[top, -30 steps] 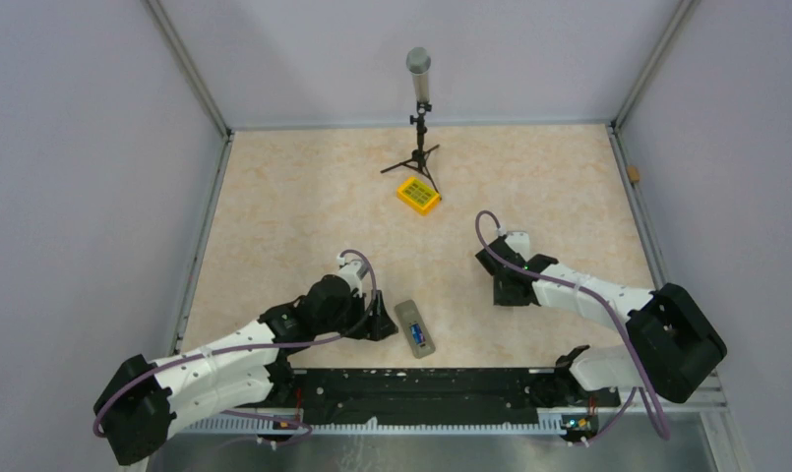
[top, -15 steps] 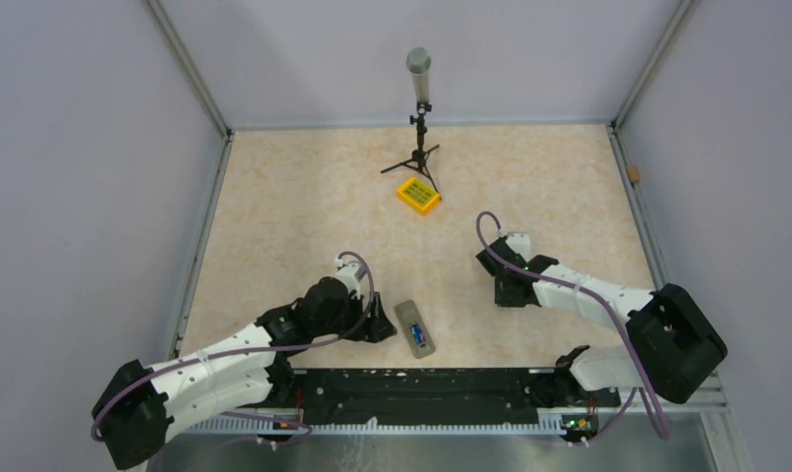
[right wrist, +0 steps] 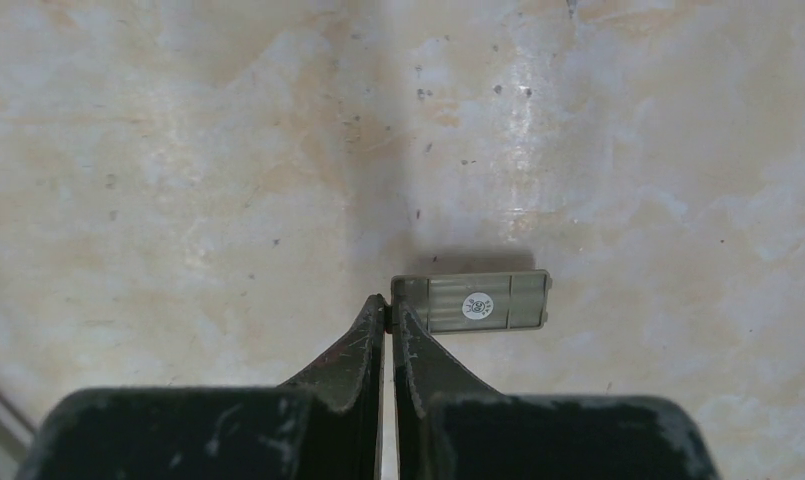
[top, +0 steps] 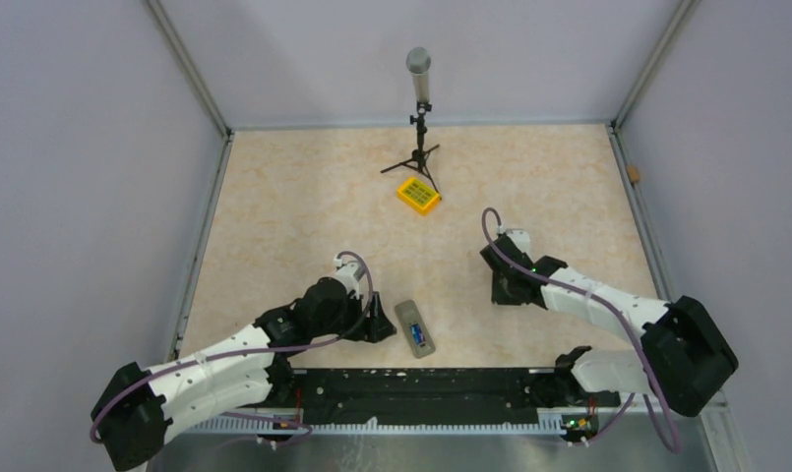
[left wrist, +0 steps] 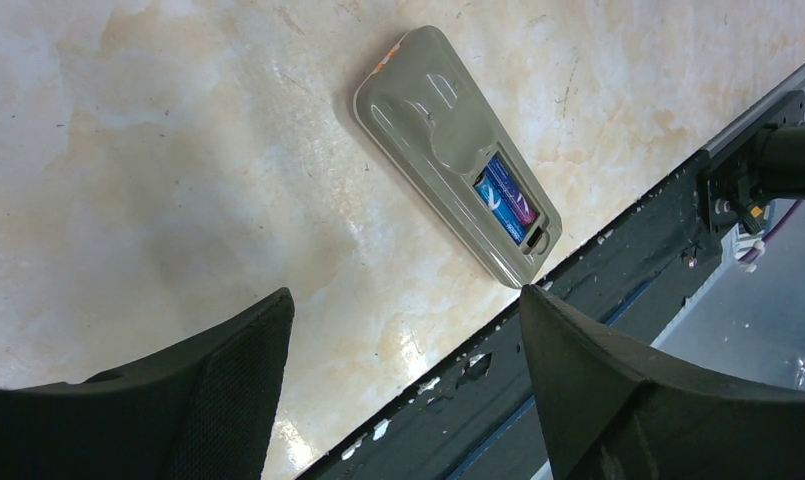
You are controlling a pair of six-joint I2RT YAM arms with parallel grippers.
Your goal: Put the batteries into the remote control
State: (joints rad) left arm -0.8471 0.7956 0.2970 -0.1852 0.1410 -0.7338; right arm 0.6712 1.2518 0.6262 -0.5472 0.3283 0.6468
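The remote control point(top: 415, 328) lies back up near the front edge, also in the left wrist view point(left wrist: 448, 140). Its compartment is open, and two blue batteries sit in it, seen from above as a blue spot point(top: 420, 338). My left gripper point(top: 380, 320) is open and empty just left of the remote, with the fingers wide apart point(left wrist: 403, 300). My right gripper point(top: 505, 285) is shut point(right wrist: 389, 305), its tips pinching the left end of a small grey battery cover point(right wrist: 475, 302), which casts a shadow on the table.
A yellow box with green keys point(top: 418, 195) lies at the back centre beside a microphone on a tripod point(top: 420, 108). A black rail point(top: 421, 383) runs along the near edge, close to the remote point(left wrist: 618, 300). Grey walls enclose the table.
The right arm's forearm and elbow have shifted slightly right, and its gripper has moved a little. The left arm has barely moved. The remote has stayed put.
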